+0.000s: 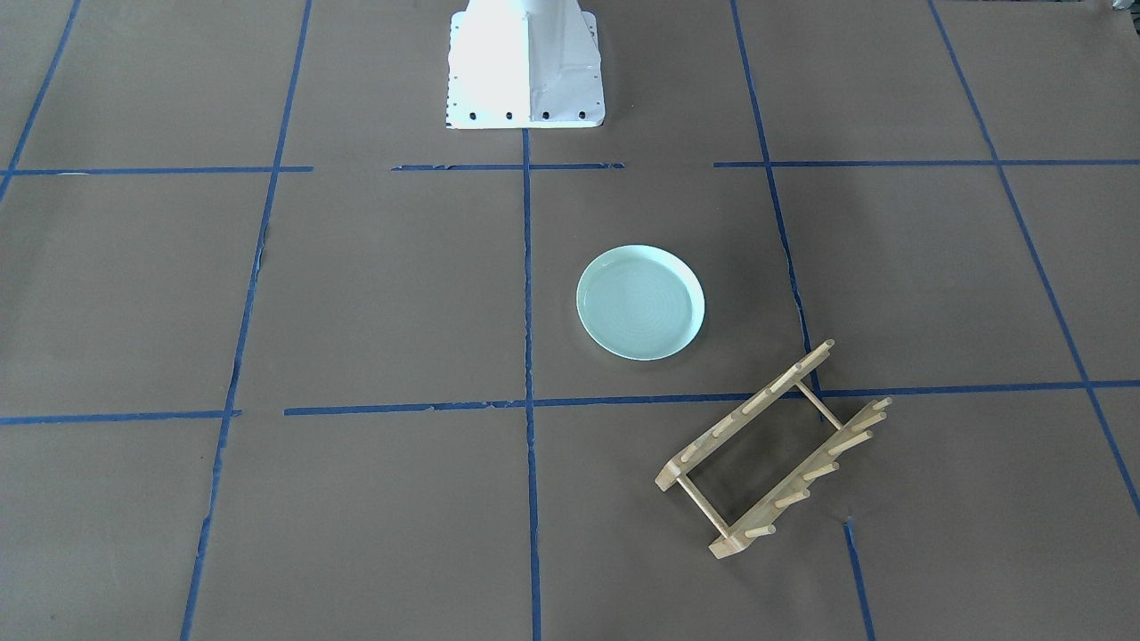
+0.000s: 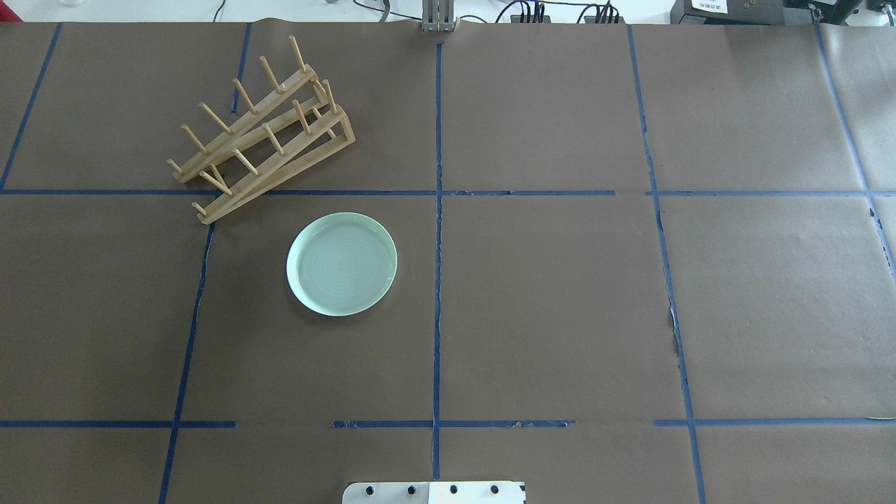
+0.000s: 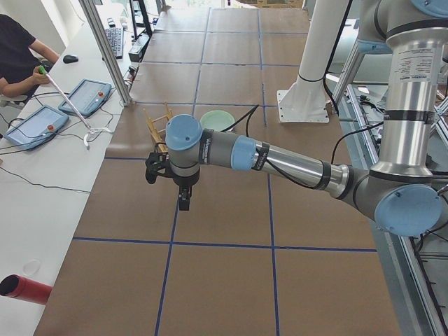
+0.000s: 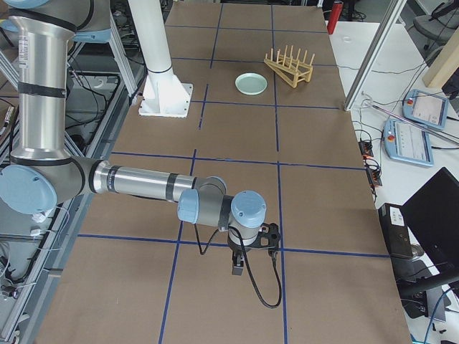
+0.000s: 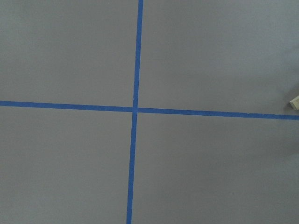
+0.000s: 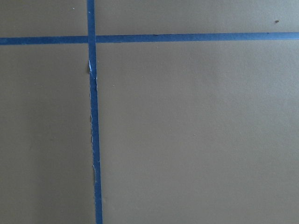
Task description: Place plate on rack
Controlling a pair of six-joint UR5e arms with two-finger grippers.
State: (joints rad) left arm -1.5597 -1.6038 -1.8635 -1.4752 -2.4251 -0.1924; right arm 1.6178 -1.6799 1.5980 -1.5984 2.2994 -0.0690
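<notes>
Brown paper table (image 2: 560, 315), blue tape grid (image 2: 437, 280)

Round pale mint-green plate (image 2: 341, 264) lies flat on the brown paper-covered table (image 2: 560, 315). It is on the robot's left half, just beside the centre tape line (image 2: 438, 280).

Small light wooden peg rack (image 2: 262, 126) stands on the table beyond the plate, farther from the white robot base (image 2: 434, 492) and farther to the robot's left. It is near the plate but not touching. The rack is set diagonally to the tape grid, and its nearer end lies across a cross line.

The base sits on the centre line, on the robot's side of the plate.

Left gripper (image 3: 183, 204) hangs above the table toward the robot's left end, out past the rack. Right gripper (image 4: 237, 271) hangs above the opposite end, well apart from plate and rack.
</notes>
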